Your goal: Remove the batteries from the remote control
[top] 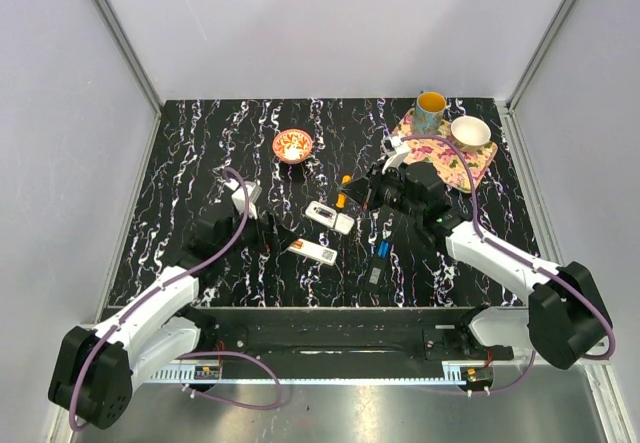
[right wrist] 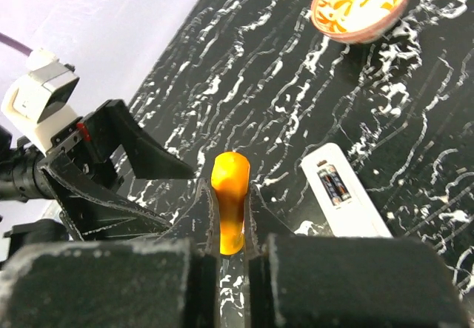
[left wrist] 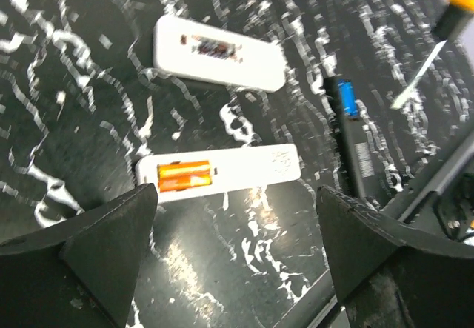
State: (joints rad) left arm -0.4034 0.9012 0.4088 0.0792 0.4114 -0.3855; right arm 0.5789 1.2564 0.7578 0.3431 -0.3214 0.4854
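Two orange batteries (left wrist: pixel 184 176) lie side by side in the open bay of a white remote (left wrist: pixel 244 169), also seen from above (top: pixel 313 251). My left gripper (left wrist: pixel 237 211) is open and empty, its jaws spread just in front of this remote, low over the table (top: pixel 275 235). A second white remote (left wrist: pixel 218 52) with an open bay holding dark cells lies beyond it (top: pixel 329 217). My right gripper (right wrist: pixel 231 195) is shut on an orange-handled tool (right wrist: pixel 231 195) with a white flat blade (left wrist: pixel 418 84), held above the table (top: pixel 345 191).
A black remote (top: pixel 380 261) with a blue cell (left wrist: pixel 345 98) lies to the right of the white ones. An orange-patterned bowl (top: pixel 293 145) stands at the back. A floral mat (top: pixel 470 168) at the back right carries a mug (top: pixel 430 113) and a white bowl (top: pixel 470 131).
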